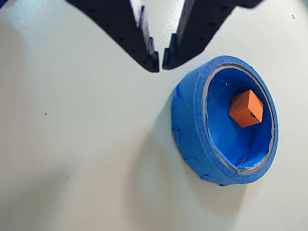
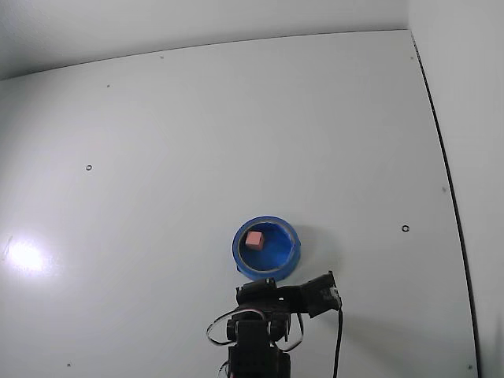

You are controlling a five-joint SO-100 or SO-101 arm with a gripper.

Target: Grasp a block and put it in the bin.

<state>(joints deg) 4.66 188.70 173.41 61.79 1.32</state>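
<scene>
Block in the bin, pincer empty beside it.

In the wrist view the block [image 1: 246,108] lies inside the bin [image 1: 192,115], resting on the blue floor toward the upper right of the ring and tilted on an edge; the fixed view shows it at the upper left of the bin's interior, near the lower centre of the frame. Judged from this, the placing is done and nothing seems left but to pull the arm clear. The pincer [image 1: 160,58] hangs at the top centre of the wrist view, just up and left of the bin's rim and not touching it. Its tips are nearly closed, only a narrow slit of white counter [image 1: 72,144] showing between them, and it grips nothing.
</scene>
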